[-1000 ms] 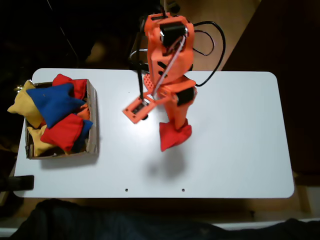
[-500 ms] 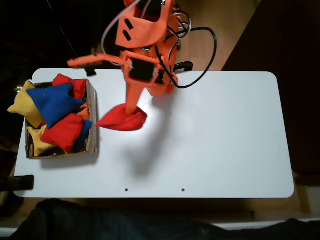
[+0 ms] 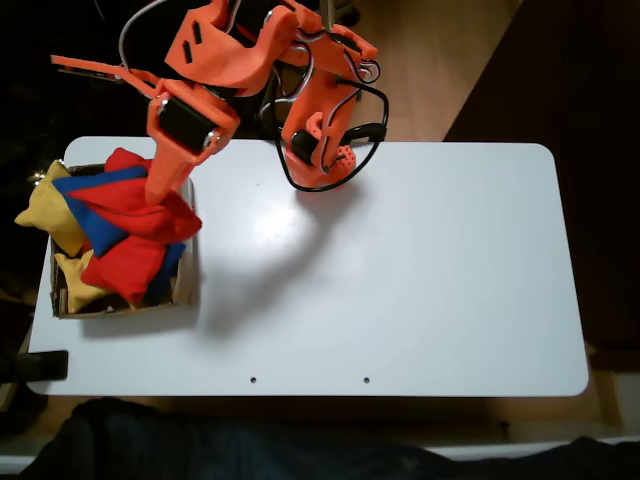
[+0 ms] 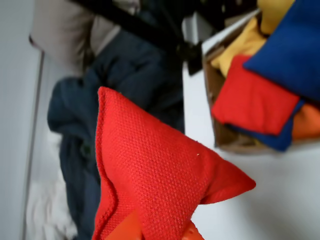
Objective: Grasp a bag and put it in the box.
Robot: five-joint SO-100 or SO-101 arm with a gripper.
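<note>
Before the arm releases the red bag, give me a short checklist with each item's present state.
1. Red bag held by the gripper: ok.
2. Bag over the box: ok, it hangs above the box's right side in the fixed view.
3. Room in the box: not ok, the blue beanbag and other beanbags are heaped above the walls.
4. Bag near the heap: cannot tell.
5. Bag will stay in after release: cannot tell, it may slide off.
</note>
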